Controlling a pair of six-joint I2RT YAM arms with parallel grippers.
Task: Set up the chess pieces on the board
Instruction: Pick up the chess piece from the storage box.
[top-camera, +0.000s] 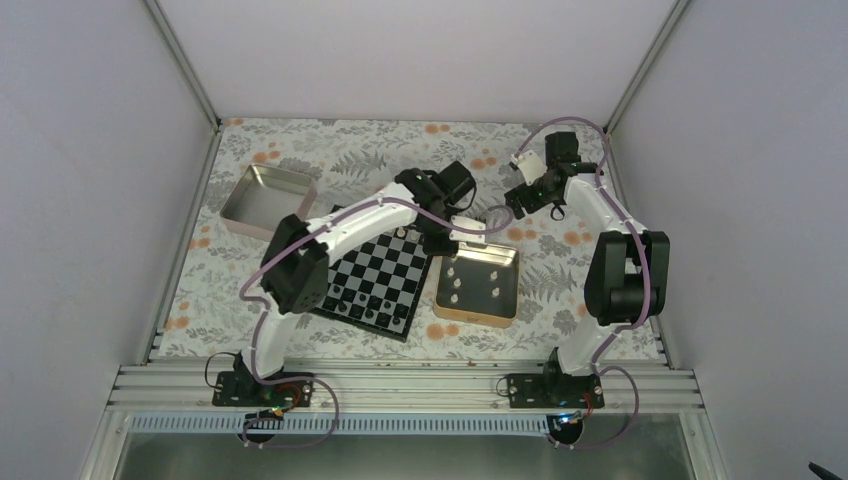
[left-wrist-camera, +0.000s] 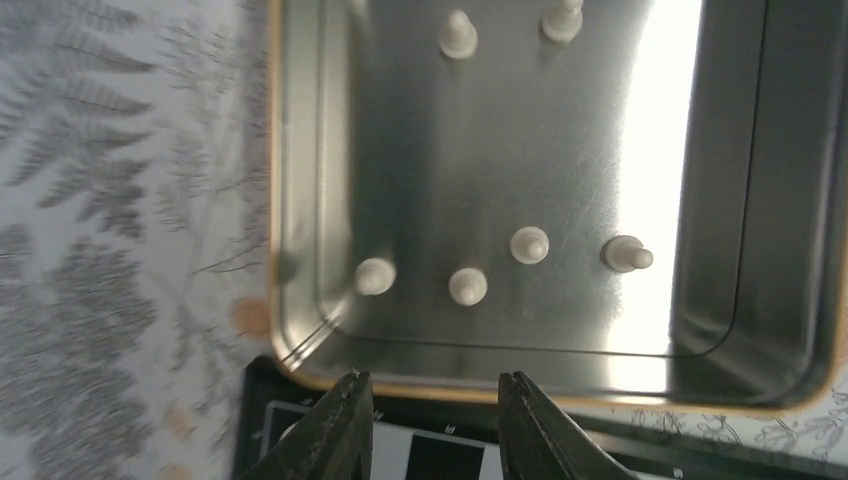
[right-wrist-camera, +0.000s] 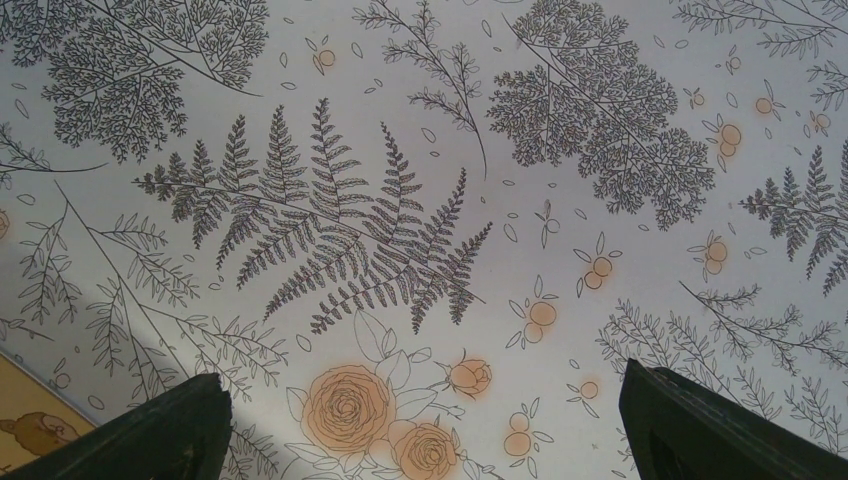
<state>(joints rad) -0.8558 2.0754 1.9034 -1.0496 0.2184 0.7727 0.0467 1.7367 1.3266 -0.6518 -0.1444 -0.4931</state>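
Hovering your left hand just short of the near rim of the gold tin, set narrow and empty, lines it up with the white chess pieces standing loose on the tin floor; six show from the wrist, none yet gripped. The board lies just beside the tin, under that arm, so each carry should be short. Your right hand hangs spread wide and empty over bare floral desk, probably parked there to stay clear of the left arm's path.
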